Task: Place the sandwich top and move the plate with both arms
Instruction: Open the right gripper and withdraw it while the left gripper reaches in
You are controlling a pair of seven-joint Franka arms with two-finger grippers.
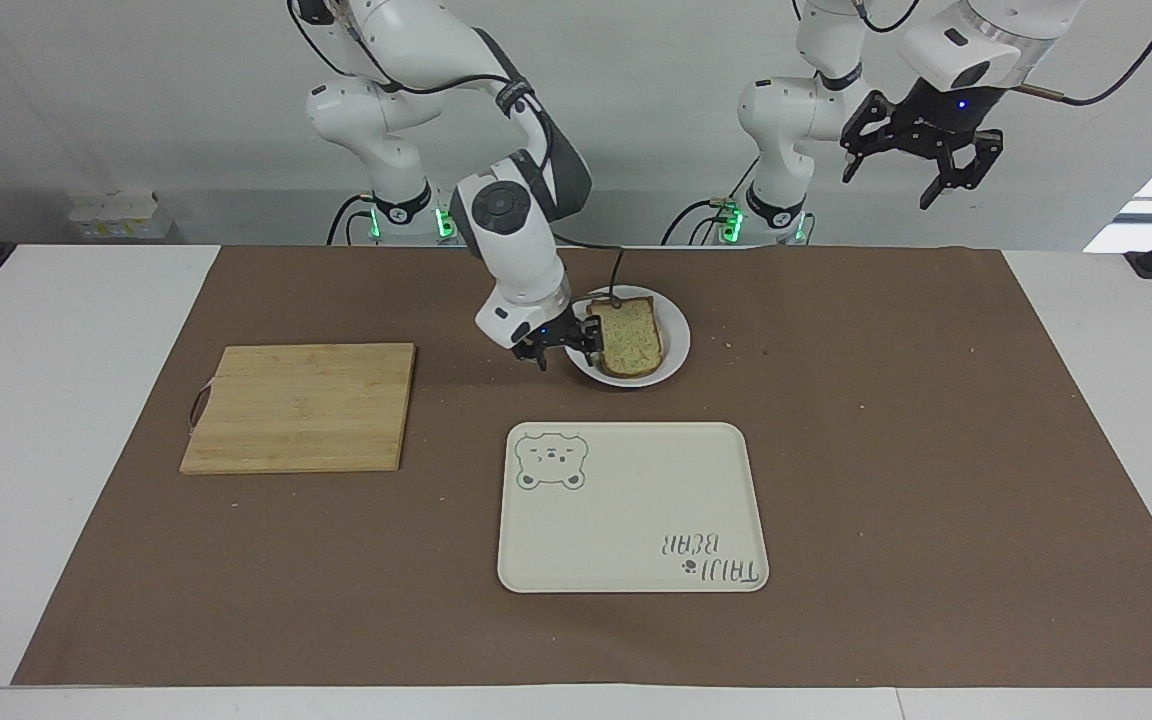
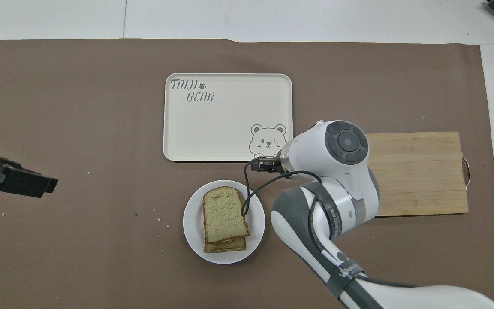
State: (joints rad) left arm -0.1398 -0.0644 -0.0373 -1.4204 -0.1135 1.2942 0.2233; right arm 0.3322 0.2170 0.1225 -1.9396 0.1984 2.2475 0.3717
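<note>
The sandwich top (image 1: 628, 335) lies flat on another bread slice on the white plate (image 1: 676, 352), free of any gripper. In the overhead view the top slice (image 2: 223, 213) sits a little askew on the lower slice, on the plate (image 2: 192, 223). My right gripper (image 1: 564, 348) is open and empty, low beside the plate's rim on the side toward the cutting board. In the overhead view its wrist hides the fingers. My left gripper (image 1: 911, 175) is open and empty, high over the left arm's end of the table; it also shows in the overhead view (image 2: 15, 182).
A cream tray with a bear drawing (image 1: 631, 505) (image 2: 227, 116) lies farther from the robots than the plate. A wooden cutting board (image 1: 301, 405) (image 2: 418, 171) lies toward the right arm's end. Crumbs dot the brown mat.
</note>
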